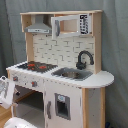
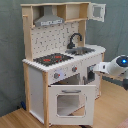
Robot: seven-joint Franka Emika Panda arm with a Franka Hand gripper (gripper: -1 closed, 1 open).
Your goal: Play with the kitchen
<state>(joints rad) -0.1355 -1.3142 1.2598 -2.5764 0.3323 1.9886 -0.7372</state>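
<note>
Gripper (image 2: 93, 70) at the kitchen (image 2: 60, 65) front, beside the lowered oven door (image 2: 70, 101); whether clenched or released, cannot tell. One black faucet (image 1: 84, 59), one sink (image 1: 72, 74), one hob (image 2: 52, 59), one hood (image 1: 39, 26).

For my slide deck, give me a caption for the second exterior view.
Robot arm beside the toy kitchen, whose windowed oven door hangs open below the hob.

White-and-wood kitchen (image 2: 60, 75), black-red hob (image 2: 50, 59) (grey hood (image 2: 49, 20))
</note>
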